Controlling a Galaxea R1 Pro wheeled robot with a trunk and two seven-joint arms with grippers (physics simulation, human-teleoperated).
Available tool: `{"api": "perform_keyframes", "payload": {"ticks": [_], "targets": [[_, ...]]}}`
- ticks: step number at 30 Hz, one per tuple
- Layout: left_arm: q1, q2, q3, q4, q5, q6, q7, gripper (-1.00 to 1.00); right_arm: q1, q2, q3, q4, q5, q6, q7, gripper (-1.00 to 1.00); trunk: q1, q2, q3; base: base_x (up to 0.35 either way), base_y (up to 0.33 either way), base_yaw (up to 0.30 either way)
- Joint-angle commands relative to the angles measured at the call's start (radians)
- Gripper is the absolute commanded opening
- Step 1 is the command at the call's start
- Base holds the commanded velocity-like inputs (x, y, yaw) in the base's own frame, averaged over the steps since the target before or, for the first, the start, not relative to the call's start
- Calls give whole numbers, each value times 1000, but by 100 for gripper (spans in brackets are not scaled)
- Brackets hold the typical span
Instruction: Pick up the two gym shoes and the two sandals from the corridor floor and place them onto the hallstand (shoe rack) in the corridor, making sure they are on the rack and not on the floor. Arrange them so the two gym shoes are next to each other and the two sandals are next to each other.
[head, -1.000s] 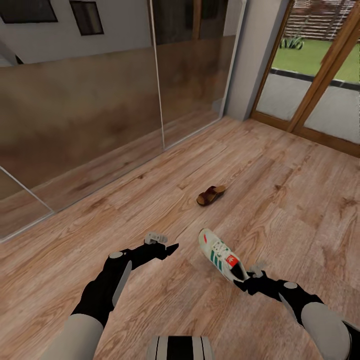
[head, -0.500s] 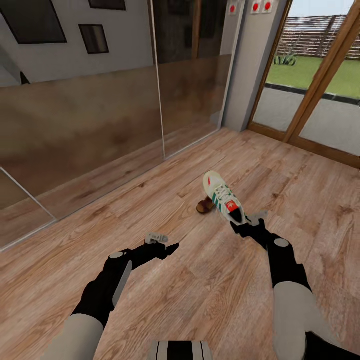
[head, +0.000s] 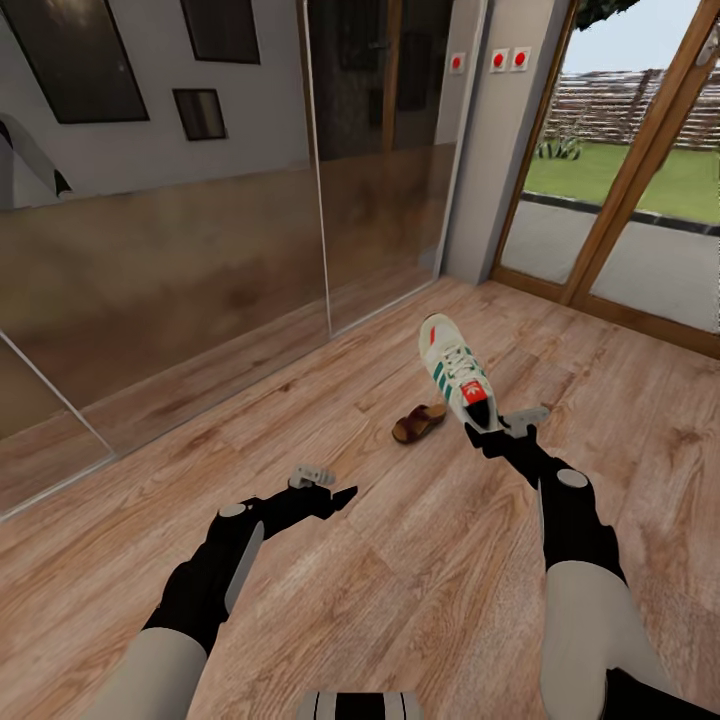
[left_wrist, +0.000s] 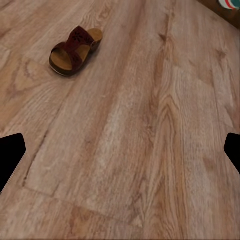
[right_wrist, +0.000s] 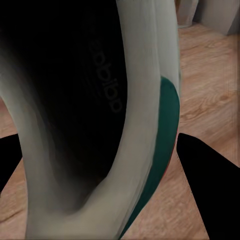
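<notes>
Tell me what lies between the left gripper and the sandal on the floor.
Nothing visible: bare wood floor separates the open left gripper from the brown sandal. The right gripper holds the gym shoe off to the side.

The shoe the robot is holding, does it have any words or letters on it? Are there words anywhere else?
"adidas": dark letters printed inside the gym shoe, seen in the right wrist view; blurred, so this is my best reading.
Red tongue patch on the gym shoe: a white mark, too small to read.
Red-dotted wall plates: no readable text.
Sandal: no words.
</notes>
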Motion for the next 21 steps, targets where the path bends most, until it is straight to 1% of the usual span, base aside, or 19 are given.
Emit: {"api": "perform_keyframes", "payload": {"ticks": [1,2,5,21], "targets": [[0,0,1,-1,0,8,-3,100,-1,1,-5,-1,9,0,7,-100,-1,0,3,0,0,0],[0,-1,-1,-1,-2,8,-1,100,-1,0,-5,-2,8,47,7,-100,-1,0,7,0,0,0],[0,0,2,-1,-3,8,5,100,-1,0,-5,-2,6,110,10,-100,-2,1,19,0,0,0],[0,0,2,0,-1,7,5,100,-1,0,-6,0,6,117,10,-100,-10,5,80,0,0,0]]}}
